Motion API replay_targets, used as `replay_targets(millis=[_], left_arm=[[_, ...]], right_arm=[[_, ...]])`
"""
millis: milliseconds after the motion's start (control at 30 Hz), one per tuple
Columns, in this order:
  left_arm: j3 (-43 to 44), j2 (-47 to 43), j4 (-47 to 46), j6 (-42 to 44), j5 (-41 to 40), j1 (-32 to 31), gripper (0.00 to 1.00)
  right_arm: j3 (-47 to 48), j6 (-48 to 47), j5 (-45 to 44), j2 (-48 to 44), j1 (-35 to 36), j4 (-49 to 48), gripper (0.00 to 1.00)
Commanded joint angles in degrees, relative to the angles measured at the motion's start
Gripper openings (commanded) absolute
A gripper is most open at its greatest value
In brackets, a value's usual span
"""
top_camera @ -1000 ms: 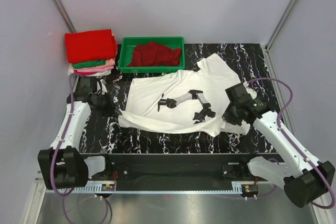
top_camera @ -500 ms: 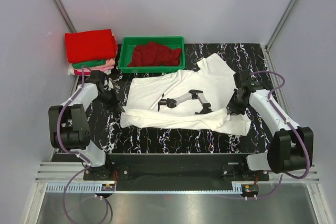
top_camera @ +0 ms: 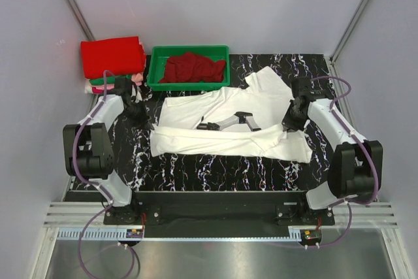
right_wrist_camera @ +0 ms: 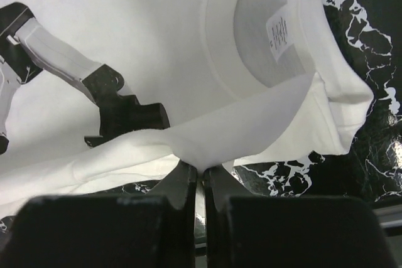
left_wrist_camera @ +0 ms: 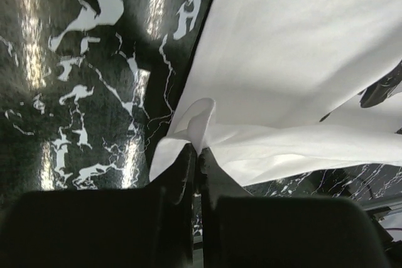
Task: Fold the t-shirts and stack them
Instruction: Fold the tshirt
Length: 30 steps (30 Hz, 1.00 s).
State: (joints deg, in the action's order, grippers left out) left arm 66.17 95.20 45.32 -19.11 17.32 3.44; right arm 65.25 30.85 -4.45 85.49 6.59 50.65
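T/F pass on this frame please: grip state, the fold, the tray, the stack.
1. The left gripper and the right gripper are each shut on the white t-shirt. True.
2. The green tray has nothing in it. False: crumpled dark red cloth lies inside.
3. A folded-over band of the white t-shirt covers part of its robot-arm print. True.
4. The folded stack at the back left has a white shirt on top. False: a red shirt is on top.
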Motion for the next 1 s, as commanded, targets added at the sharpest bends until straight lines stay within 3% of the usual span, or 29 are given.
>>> replay_targets(millis=[0,33,133,167,233,367,533,633,767,967], left_arm=[[3.35,3.76,-1.29,1.53,-0.54,-0.71,0.07],[3.61,4.64,-1.55,2.23,1.55,-1.07,0.24],[3.26,4.39,-1.73,2.68,3.59,-2.03,0.4],[2.74,2.12,-1.99,2.42,3.86,-2.21,0.5],[1.16,-0.79,-1.64,2.06,3.95,-2.21,0.6],[-2.97,-11.68,-0.85,0.49,2.9,-1.78,0.72],[-15.15,-24.06,-4.17,-5.48,4.12,0.51,0.74],[-21.5,-28.82,-9.01,-9.87,7.09,2.62,0.73],[-30.99,-30.69,-15.86,-14.72,9.22,2.89,0.72],[-36.11,-28.14,-25.09,-18.94,9.58,2.97,0.74]], right_arm=[[2.68,-1.76,-2.67,4.58,-0.88,-1.0,0.06],[2.86,-1.67,-2.15,5.64,-0.96,-1.17,0.08],[4.09,-1.5,-2.58,8.19,-2.1,-1.7,0.54],[5.22,-1.58,-2.67,8.37,-2.46,-1.44,0.83],[6.55,-1.06,-4.5,7.85,-3.77,-0.3,0.99],[4.19,1.48,-7.68,-0.83,-4.92,1.47,1.0],[-9.31,8.59,-3.48,-15.06,-6.23,-0.02,1.0],[-16.79,11.67,0.13,-18.6,-8.41,-2.4,0.97],[-22.09,13.01,2.51,-18.08,-10.98,-5.38,0.92],[-24.12,10.46,6.03,-12.9,-17.48,-9.51,0.86]])
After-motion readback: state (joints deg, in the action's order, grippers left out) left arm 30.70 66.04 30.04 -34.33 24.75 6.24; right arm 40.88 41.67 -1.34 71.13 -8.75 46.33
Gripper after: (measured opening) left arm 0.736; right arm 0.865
